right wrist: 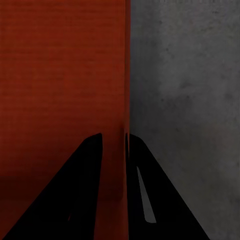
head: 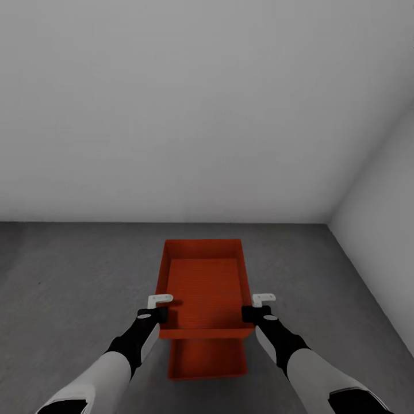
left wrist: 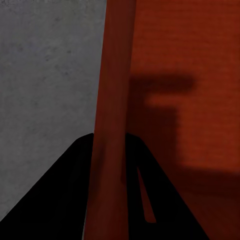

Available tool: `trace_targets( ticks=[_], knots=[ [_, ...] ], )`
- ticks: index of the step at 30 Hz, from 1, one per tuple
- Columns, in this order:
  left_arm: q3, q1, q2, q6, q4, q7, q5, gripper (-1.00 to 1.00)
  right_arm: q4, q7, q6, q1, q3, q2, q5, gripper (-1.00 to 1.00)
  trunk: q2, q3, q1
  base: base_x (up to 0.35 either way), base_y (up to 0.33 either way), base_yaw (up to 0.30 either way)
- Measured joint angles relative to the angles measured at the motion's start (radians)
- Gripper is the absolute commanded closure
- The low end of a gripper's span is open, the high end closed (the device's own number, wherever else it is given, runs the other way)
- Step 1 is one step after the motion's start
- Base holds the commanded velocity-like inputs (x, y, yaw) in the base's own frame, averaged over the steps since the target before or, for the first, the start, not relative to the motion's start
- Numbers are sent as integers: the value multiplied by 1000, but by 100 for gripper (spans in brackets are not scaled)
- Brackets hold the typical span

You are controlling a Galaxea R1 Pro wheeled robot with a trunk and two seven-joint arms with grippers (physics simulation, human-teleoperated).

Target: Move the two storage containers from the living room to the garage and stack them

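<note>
I hold the upper red-orange rectangular storage container (head: 202, 284) between my two hands, out in front of me above the dark grey mottled concrete floor (head: 69, 276). My left hand (head: 156, 307) sits at the container's left long wall near the closer end; in the left wrist view its two black fingers (left wrist: 75, 200) straddle that thin red wall (left wrist: 112, 100), one outside and one inside, clamped on it. My right hand (head: 260, 306) is at the opposite long wall, and in the right wrist view its fingers (right wrist: 80, 195) likewise pinch the wall (right wrist: 125, 75) between them. Below the held bin, closer to me, the second red-orange container (head: 207, 359) lies on the floor, partly covered by the first. A plain white-grey wall (head: 172, 103) rises ahead, meeting another wall (head: 385, 230) at the right corner.
</note>
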State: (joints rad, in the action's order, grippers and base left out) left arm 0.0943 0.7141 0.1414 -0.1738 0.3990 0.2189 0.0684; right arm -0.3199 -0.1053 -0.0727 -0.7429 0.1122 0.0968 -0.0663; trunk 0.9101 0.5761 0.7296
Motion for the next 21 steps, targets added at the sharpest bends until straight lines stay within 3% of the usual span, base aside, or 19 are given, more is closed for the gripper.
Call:
trace_targets(
  ticks=[21],
  knots=[
    [0, 0, 0, 0, 0, 0, 0, 100, 0, 0, 0, 0, 0, 0, -1, 100, 147, 63, 81, 0, 0, 0]
  ],
)
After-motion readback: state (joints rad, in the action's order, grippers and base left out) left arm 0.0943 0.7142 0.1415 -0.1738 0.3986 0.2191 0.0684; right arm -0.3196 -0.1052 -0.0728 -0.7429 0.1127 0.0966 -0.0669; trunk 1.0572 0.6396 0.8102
